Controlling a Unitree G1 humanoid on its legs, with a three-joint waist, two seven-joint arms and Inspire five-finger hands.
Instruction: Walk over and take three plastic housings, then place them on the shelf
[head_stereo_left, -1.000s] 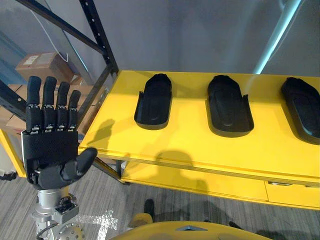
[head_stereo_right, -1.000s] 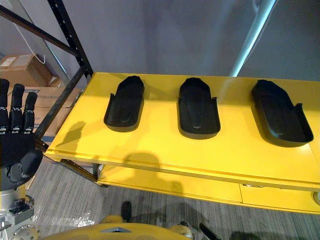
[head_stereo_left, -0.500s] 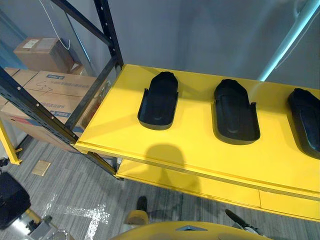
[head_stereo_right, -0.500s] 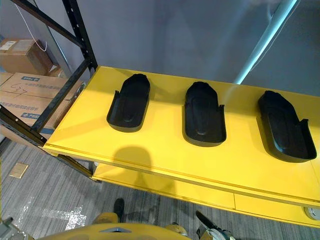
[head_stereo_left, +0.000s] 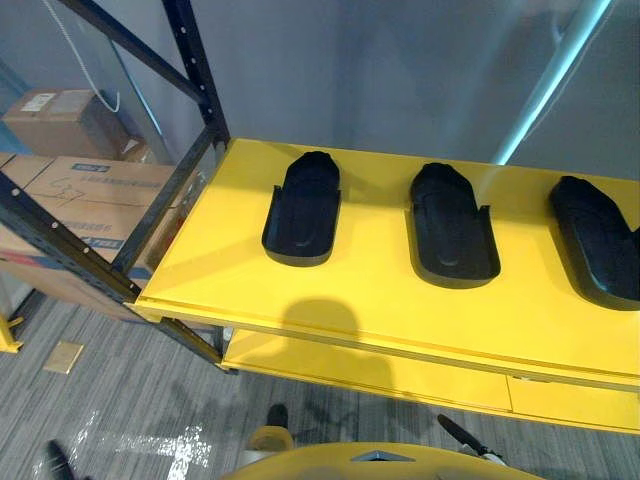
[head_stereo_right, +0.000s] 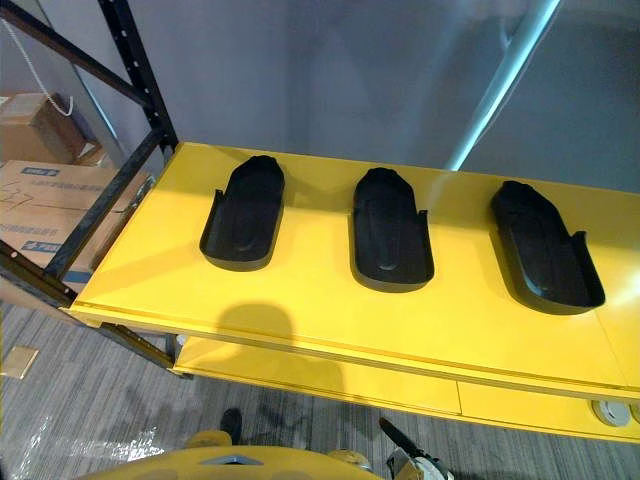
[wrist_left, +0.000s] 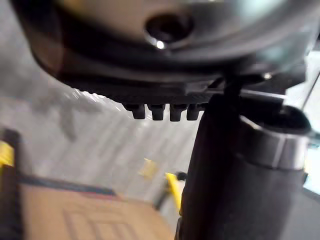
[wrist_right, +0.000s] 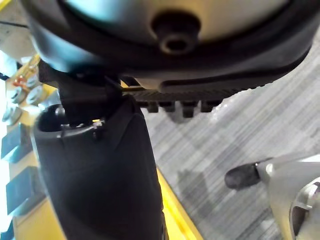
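Three black plastic housings lie in a row on the yellow shelf (head_stereo_left: 350, 290): the left housing (head_stereo_left: 303, 205), the middle housing (head_stereo_left: 450, 225) and the right housing (head_stereo_left: 598, 240), each hollow side up and apart from the others. My left hand (wrist_left: 235, 170) hangs low beside a cardboard box, its fingers straight and holding nothing. My right hand (wrist_right: 100, 175) hangs over the grey carpet by a yellow edge, also open and empty.
A black rack upright and slanted brace (head_stereo_left: 190, 70) stand at the shelf's left end. Cardboard boxes (head_stereo_left: 70, 190) are stacked behind it. A lower yellow level (head_stereo_left: 400, 365) sits under the shelf. A pale teal pole (head_stereo_left: 545, 85) leans at the back right.
My left hand, raised open at the lower left one second ago, has dropped out of the eye views. The camera has shifted slightly; the housings have not moved.
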